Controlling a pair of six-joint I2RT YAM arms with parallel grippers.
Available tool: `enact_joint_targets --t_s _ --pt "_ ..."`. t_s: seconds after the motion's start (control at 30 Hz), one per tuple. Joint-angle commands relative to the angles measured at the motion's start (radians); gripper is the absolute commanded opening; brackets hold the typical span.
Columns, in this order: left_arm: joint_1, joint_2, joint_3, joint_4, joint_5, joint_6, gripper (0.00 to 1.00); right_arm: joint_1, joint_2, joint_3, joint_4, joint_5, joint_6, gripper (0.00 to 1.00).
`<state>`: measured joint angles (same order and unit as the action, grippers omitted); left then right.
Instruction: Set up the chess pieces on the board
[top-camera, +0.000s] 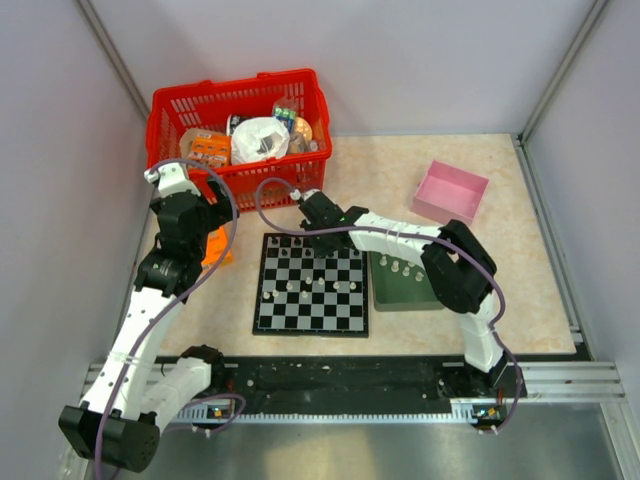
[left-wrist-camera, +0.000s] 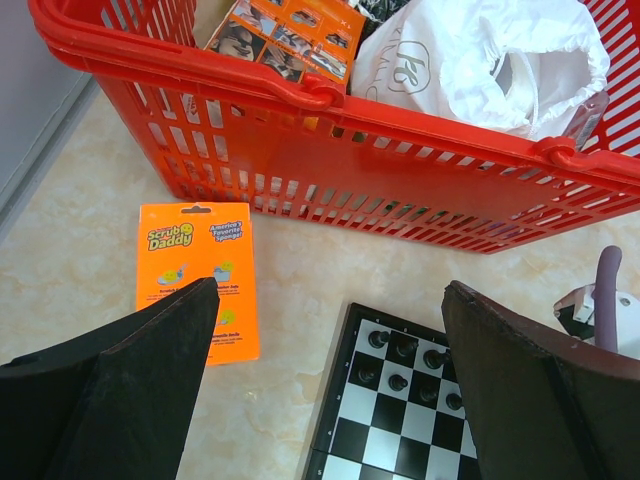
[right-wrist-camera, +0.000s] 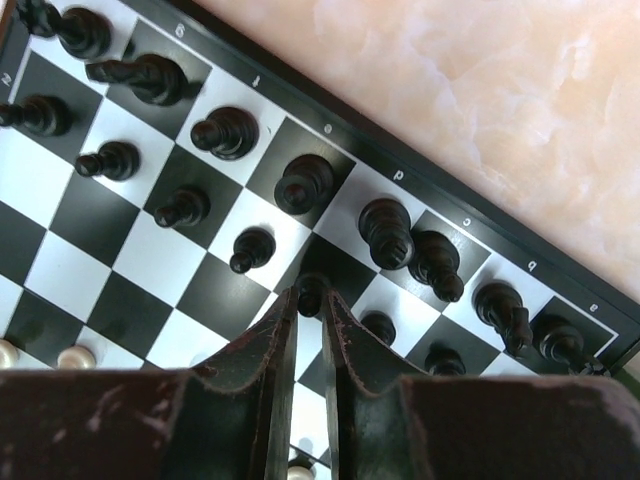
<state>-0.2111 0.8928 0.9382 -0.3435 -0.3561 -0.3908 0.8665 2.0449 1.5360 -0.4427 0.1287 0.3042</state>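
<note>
Black pawn (right-wrist-camera: 310, 291), base hid by fingertips (right-wrist-camera: 275, 340), stands on board (right-wrist-camera: 400, 176), far side, pinched in right gripper (right-wrist-camera: 310, 305), jaws narrowed to a slit.

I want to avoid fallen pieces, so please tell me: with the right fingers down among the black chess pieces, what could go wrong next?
The right fingers sit tight around a black pawn on the board; another pawn stands close beside them, so opening wide or lifting crookedly may topple it. The gripped pawn could also tip if it sticks on release.
</note>
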Motion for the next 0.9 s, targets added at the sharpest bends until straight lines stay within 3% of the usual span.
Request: enact_joint_targets --t_s 0.0,0.27,0.47,0.67,0.87 --pt "0.004 -0.005 -0.003 0.049 0.002 -0.006 0.99 -0.009 -0.055 -0.008 -0.002 -0.023 -0.022 0.17" --pt "0.004 -0.012 0.001 0.043 -0.006 -0.005 0.99 -0.009 -0.115 0.01 -0.007 -0.044 -0.016 0.33" --pt "0.004 -0.008 0.008 0.044 0.002 -0.008 0.99 -0.012 -0.254 -0.023 -0.016 -0.015 -0.022 0.41" --pt "0.006 0.014 0.054 0.034 -0.009 -0.013 0.99 -0.066 -0.434 -0.186 -0.011 0.069 0.012 0.51" --pt "0.006 0.049 0.148 0.011 -0.015 -0.022 0.99 -0.197 -0.615 -0.413 -0.017 0.092 0.09 0.54"
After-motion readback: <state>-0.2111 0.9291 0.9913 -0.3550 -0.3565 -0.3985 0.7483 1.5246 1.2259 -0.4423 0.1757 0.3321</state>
